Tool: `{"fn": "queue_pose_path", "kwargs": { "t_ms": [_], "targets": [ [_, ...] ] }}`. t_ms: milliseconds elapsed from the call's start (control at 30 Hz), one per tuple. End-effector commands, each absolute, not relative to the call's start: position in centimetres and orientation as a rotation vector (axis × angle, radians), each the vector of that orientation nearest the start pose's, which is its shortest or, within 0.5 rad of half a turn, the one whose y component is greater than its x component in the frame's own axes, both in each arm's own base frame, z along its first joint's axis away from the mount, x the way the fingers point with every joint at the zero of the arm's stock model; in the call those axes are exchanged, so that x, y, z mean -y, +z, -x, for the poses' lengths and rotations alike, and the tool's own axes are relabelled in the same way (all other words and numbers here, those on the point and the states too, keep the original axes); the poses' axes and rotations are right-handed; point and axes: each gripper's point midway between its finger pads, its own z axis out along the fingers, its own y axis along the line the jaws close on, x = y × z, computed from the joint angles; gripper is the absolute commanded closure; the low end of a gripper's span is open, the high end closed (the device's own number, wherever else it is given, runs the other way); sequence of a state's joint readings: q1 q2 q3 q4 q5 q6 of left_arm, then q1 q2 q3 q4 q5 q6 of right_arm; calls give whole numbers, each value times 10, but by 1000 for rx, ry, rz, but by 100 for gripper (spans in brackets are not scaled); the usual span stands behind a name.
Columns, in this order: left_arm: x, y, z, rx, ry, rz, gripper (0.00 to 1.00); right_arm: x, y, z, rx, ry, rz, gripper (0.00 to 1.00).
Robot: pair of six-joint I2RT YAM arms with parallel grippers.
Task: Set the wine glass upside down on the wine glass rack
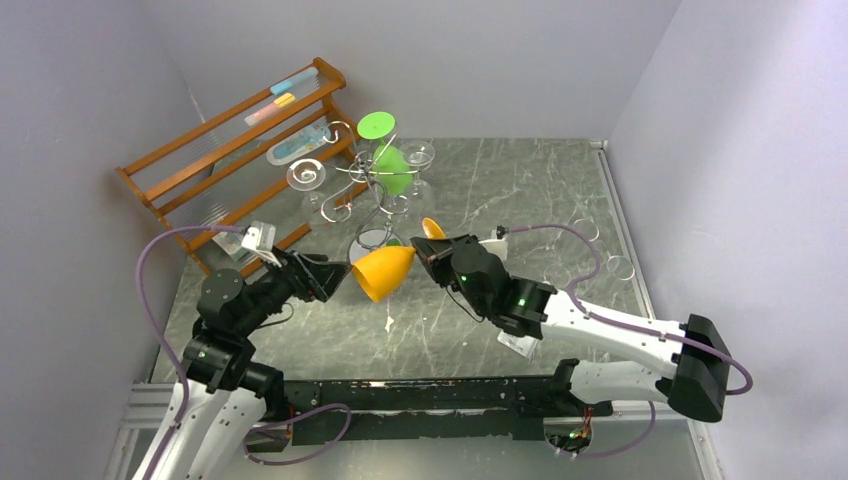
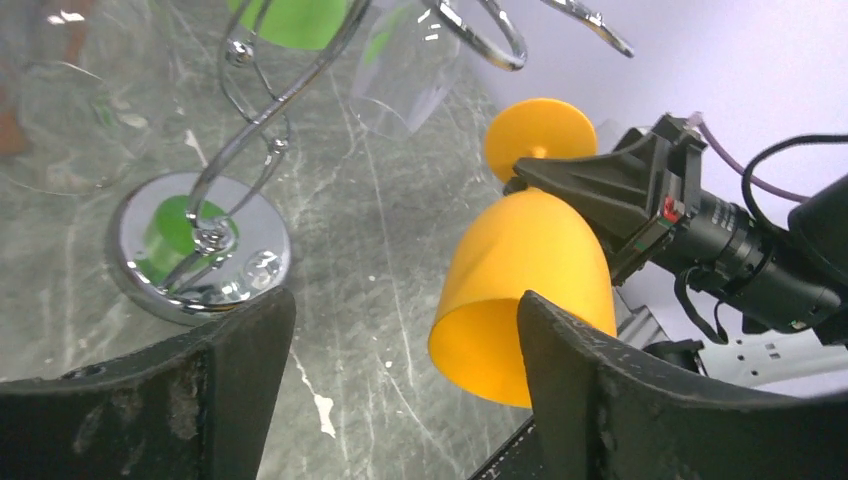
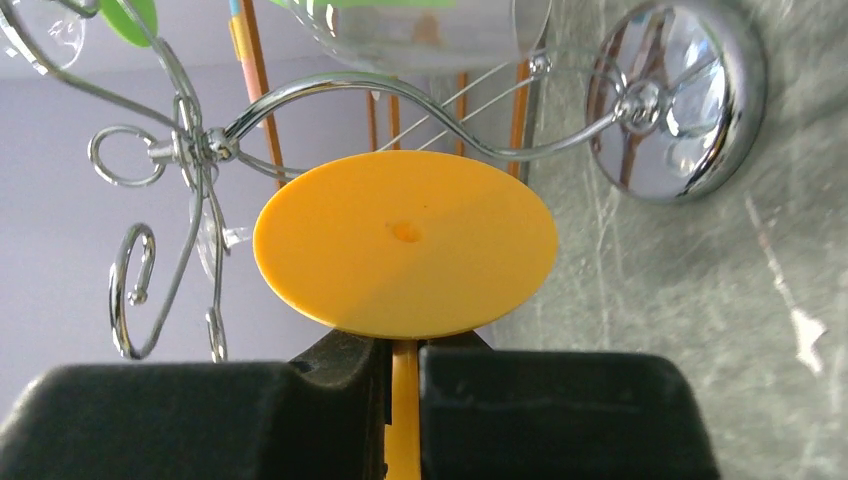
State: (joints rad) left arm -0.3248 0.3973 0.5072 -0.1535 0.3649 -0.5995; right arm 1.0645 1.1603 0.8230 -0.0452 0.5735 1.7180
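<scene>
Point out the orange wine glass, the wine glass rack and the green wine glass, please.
orange wine glass (image 1: 383, 272): top external view, on the side of its bowl.
wine glass rack (image 2: 255, 230): left wrist view, on its round shiny base.
green wine glass (image 1: 392, 170): top external view, on its bowl.

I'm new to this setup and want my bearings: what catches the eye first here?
The bright orange wine glass, held sideways mid-table: the right claw pinches its stem and the open left claw sits at its rim. Just behind stands the shiny chrome wine glass rack, a green glass hanging upside down on it.
</scene>
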Motion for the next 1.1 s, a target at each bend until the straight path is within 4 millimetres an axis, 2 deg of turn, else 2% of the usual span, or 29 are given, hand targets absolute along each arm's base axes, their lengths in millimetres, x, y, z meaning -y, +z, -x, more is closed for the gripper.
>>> {"fn": "queue_pose_path", "kwargs": {
  "t_ms": [0,167,267,333,433,533,700,767,933,1067],
  "targets": [
    [133,265,-196,-1758,-850,0,12,-294,267,-247,-1719,1201,-817,100],
    [128,290,-189,-1741,-849,29,5,-286,285,-238,-1650,1142,-488,100],
    [134,309,-185,-1714,-914,33,3,-284,300,-223,-1522,1155,-232,100],
    [140,322,-181,-1704,-961,22,3,-279,307,-213,-1432,1167,-124,100],
    [149,345,-175,-1677,-1033,-29,3,-278,315,-202,-1355,1110,53,100],
    [161,360,-169,-1664,-1114,-79,3,-281,323,-193,-1285,1056,215,100],
    [189,358,-166,-1672,-1358,-120,3,-302,329,-162,-1109,1016,588,100],
    [196,358,-163,-1682,-1434,-119,3,-309,325,-157,-1073,982,681,100],
    [198,364,-158,-1721,-1472,-105,3,-318,322,-153,-996,923,796,100],
    [198,354,-161,-1820,-1467,-56,3,-331,325,-151,-955,913,869,100]
  ]
}}
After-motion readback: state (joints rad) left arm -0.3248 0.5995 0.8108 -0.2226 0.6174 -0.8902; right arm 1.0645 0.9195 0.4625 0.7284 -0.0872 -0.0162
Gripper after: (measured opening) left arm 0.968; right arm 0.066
